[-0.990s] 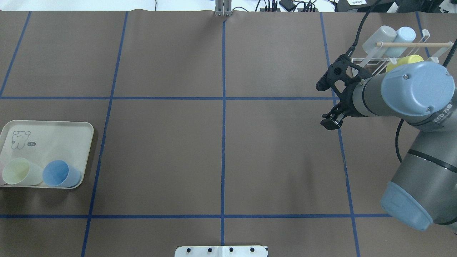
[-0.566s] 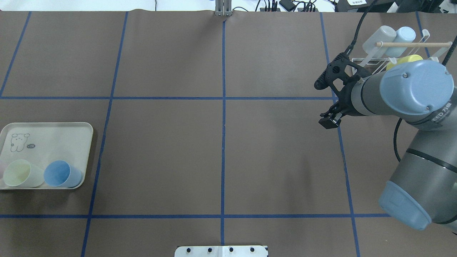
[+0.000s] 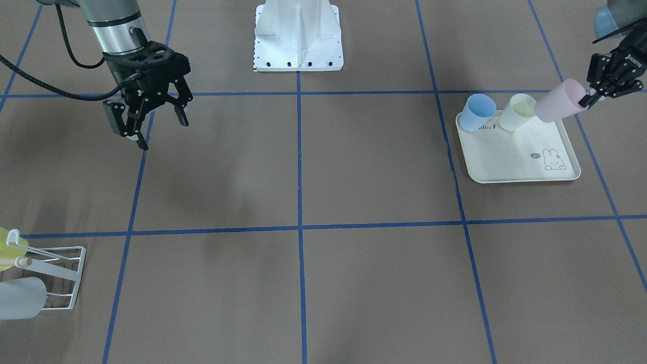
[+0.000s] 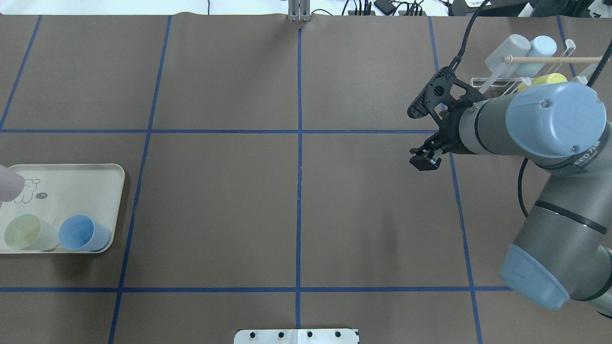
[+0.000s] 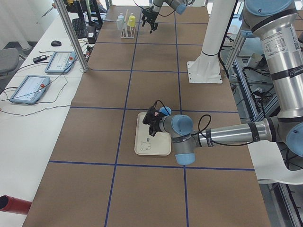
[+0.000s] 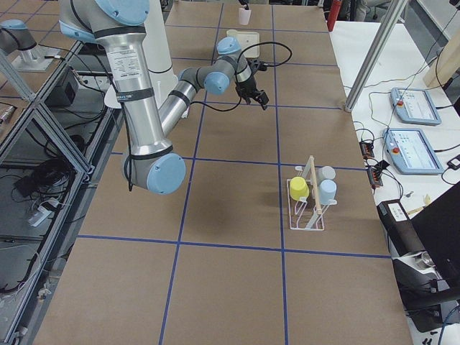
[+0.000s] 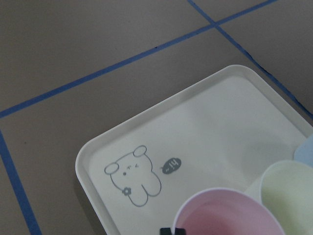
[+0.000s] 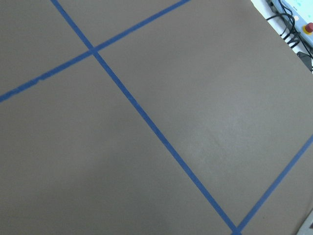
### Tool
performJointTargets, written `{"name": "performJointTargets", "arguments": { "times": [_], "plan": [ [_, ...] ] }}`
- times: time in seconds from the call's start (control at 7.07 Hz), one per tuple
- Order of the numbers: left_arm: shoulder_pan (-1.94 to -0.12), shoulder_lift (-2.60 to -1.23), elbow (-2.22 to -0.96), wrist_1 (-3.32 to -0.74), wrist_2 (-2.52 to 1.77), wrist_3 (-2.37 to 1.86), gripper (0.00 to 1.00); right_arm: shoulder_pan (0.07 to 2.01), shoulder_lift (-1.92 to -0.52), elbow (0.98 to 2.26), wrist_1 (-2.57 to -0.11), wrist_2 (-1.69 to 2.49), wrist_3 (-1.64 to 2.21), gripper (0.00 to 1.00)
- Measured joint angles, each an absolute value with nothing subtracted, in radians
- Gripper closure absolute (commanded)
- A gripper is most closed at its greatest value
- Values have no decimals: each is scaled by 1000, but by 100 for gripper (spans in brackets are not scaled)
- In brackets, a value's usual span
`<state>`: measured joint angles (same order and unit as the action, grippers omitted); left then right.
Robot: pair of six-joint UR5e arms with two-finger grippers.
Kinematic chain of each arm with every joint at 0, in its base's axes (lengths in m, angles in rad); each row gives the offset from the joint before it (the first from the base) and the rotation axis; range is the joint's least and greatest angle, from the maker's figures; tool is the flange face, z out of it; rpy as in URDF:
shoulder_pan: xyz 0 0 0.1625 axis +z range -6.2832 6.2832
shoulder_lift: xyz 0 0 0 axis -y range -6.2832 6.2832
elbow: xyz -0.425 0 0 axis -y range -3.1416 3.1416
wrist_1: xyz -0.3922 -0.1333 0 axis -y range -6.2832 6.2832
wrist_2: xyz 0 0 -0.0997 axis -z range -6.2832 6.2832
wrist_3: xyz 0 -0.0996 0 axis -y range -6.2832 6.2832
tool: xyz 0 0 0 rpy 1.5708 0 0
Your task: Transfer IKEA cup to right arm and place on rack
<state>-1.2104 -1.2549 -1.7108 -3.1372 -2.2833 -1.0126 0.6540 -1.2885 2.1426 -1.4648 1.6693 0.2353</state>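
A smooth, tapered pale-pink cup [image 3: 556,105] was gripped by its rim, tilted, in the left end effector [image 3: 586,99] above a corner of the cream tray [image 3: 515,159]. The right end effector [image 3: 162,131] was seen spread open over the counter [image 3: 354,177], well apart from the white wire rack [image 4: 550,59]

Front-facing and overhead views look down from opposite sides, sharing tray [image 3: 525,178] and rack [image 3: 76,268].

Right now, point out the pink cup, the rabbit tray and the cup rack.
pink cup [image 3: 557,102]: exterior front-facing view, on its side wall.
rabbit tray [image 3: 510,156]: exterior front-facing view, on its bare floor.
rack [image 4: 550,59]: overhead exterior view, on its wooden dowel.
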Motion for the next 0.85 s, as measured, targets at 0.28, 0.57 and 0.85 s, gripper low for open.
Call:
{"name": "performJointTargets", "arguments": {
  "times": [0.28,0.57,0.85],
  "plan": [
    [-1205,-1342,-1807,-3138,-2316,-1356,100,609,-1286,2141,-1364,1666,284,1],
    [-1182,-1471,-1873,-3144,-2354,-1685,100,553,-1262,2131,-1266,1662,306,1],
    [-1066,-1585,-1920,-3146,-2315,-1888,100,488,-1235,2085,-1128,1661,310,1]
  ]
}}
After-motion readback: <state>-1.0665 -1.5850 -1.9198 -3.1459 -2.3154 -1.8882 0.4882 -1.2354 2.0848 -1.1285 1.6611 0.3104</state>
